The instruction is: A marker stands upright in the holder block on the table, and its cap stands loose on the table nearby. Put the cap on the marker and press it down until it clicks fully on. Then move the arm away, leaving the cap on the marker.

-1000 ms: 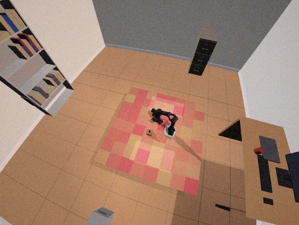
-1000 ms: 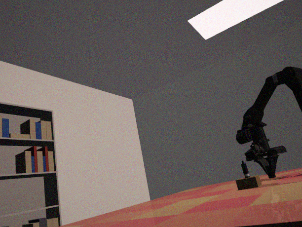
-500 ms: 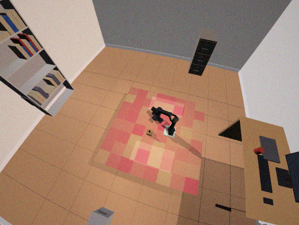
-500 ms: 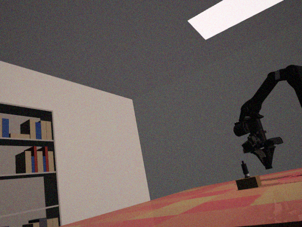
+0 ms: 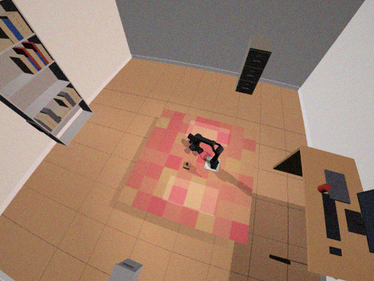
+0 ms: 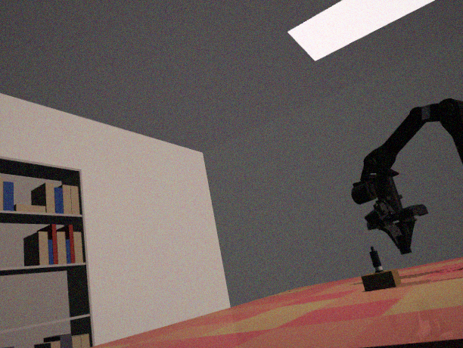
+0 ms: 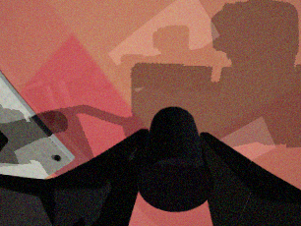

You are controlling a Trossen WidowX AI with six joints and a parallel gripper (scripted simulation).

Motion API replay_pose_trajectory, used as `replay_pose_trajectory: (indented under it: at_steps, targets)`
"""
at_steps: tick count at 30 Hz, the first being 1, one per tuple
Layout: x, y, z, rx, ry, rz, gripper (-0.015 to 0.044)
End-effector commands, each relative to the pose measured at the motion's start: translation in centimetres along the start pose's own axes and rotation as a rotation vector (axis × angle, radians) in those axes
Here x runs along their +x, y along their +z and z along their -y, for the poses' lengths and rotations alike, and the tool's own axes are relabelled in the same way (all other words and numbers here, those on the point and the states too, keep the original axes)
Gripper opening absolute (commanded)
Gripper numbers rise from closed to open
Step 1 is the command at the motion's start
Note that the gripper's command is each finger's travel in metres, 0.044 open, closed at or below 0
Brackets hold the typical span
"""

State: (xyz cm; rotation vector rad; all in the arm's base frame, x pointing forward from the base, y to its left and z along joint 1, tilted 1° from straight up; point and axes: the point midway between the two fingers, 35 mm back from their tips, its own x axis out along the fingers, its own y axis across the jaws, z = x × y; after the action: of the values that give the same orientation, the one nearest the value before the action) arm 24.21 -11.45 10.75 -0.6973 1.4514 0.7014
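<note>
Clamping the dark cap [image 7: 171,159] between closed gripper [image 6: 404,247] fingers, raised above the rug [image 6: 340,318], near the upright marker [image 6: 375,259] in its block [image 6: 380,281].

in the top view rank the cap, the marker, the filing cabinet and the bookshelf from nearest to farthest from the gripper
1. Cap, held in the jaws of the gripper.
2. Marker, just below the gripper in this view, on the rug.
3. Filing cabinet, against the back wall, upper right.
4. Bookshelf, far left wall.
</note>
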Motion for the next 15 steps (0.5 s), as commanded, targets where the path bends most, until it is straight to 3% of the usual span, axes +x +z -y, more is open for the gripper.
replay_pose_trajectory:
  at_steps: [1, 15]
  targets:
    - [-0.5, 1.3, 0.0, 0.002, -0.005, 0.002, 0.0000]
    - [-1.8, 5.6, -0.8, 0.003, -0.004, 0.005, 0.0000]
